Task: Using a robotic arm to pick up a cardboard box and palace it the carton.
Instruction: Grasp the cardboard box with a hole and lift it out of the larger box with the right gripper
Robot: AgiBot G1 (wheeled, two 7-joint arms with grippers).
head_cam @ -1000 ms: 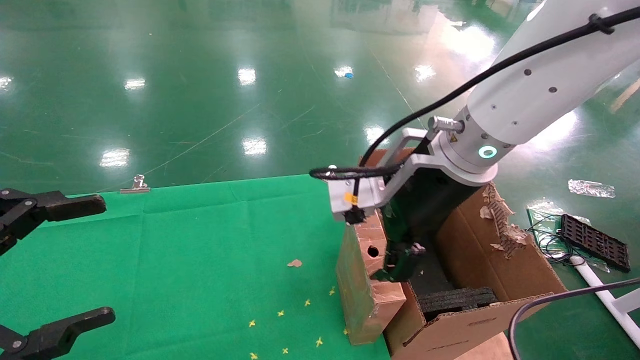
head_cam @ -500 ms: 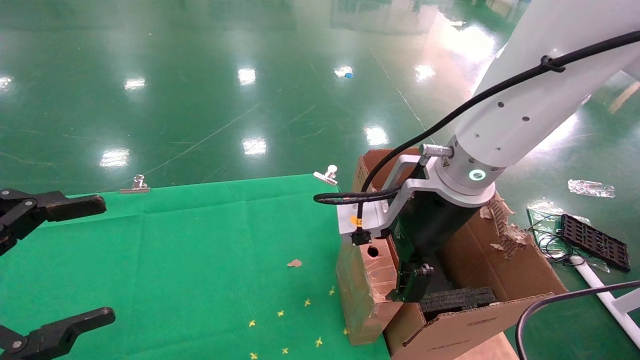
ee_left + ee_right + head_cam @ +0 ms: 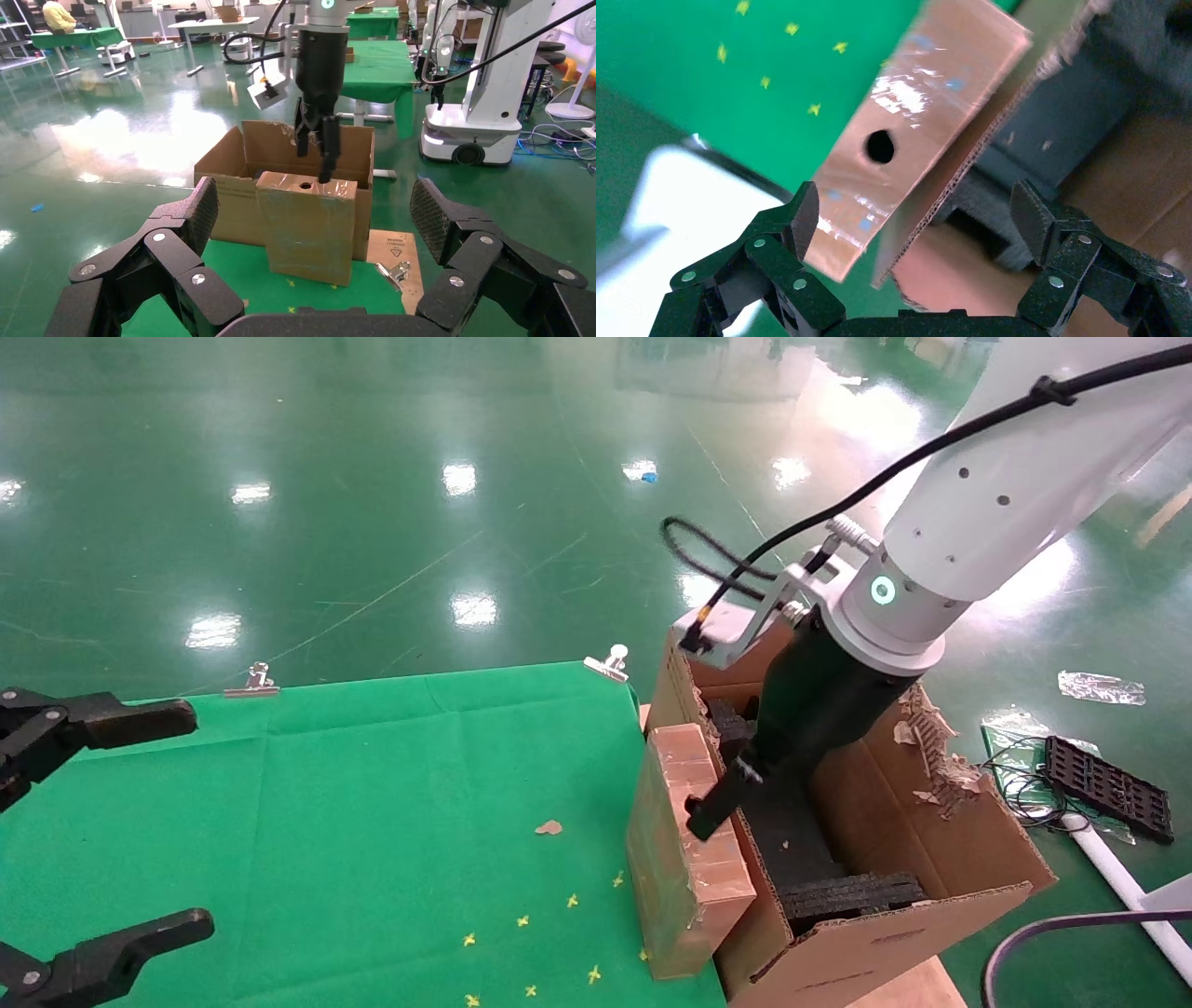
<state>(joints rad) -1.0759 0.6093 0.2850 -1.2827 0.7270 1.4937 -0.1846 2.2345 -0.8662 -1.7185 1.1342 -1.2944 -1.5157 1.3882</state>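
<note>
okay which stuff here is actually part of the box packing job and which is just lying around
Job:
right hand, open above the box
cardboard box, upright against the carton, outside
carton

Lying about:
binder clips
cardboard scrap
black tray
left hand, parked

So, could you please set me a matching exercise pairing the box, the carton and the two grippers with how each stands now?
1. box
2. carton
3. left gripper
4. right gripper

a. open, just above the box's top
b. lined with black foam
c. open, at the cloth's left side
d. upright on the cloth, against the carton's outside

Pairs: 1-d, 2-b, 3-c, 4-a.
</note>
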